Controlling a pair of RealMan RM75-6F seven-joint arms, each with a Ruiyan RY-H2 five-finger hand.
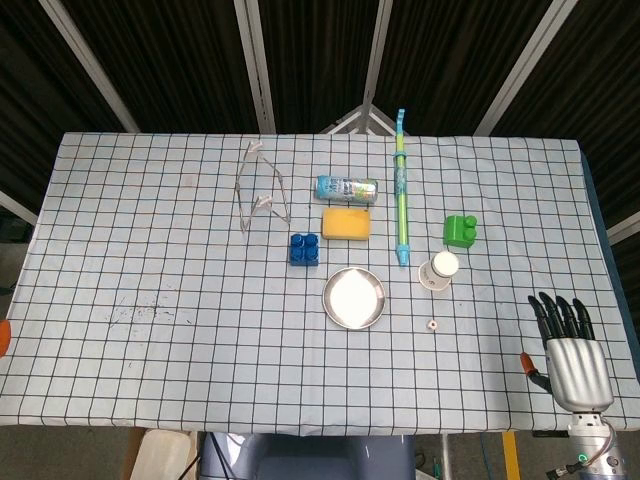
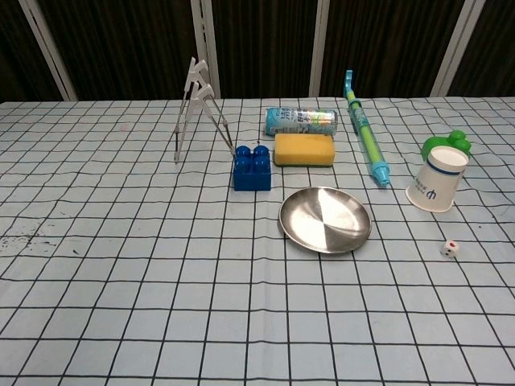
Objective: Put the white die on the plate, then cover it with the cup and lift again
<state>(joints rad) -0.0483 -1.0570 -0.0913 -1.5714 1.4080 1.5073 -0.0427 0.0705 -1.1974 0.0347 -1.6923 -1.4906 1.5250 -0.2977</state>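
Waiting at the near right edge of the checked table (image 1: 150, 250), the right hand (image 1: 572, 355) hovers flat with its fingers (image 1: 560, 313) spread and nothing in them; the left hand appears in neither view. The white die (image 2: 450, 248) sits on the cloth just in front of the upside-down paper cup (image 2: 437, 178) and to the right of the metal plate (image 2: 324, 219), apart from both. The plate is bare, so the first step, picking up the die, has not begun.

Doing it well likely means bringing the right hand in from the side nearest the die and coming down from above, since the cup stands close behind and a sweeping reach could knock it over. The die is tiny against the hand, so a light pinch between thumb and one fingertip looks safer than a full grasp, which may push it along the cloth. Set low onto the plate's middle, it should neither bounce nor roll off the shallow rim. The blue brick (image 2: 252, 167), yellow sponge (image 2: 304, 149), can (image 2: 300, 121), green block (image 1: 460, 231) and long green tube (image 2: 366, 141) stand farther back, clear of that route.
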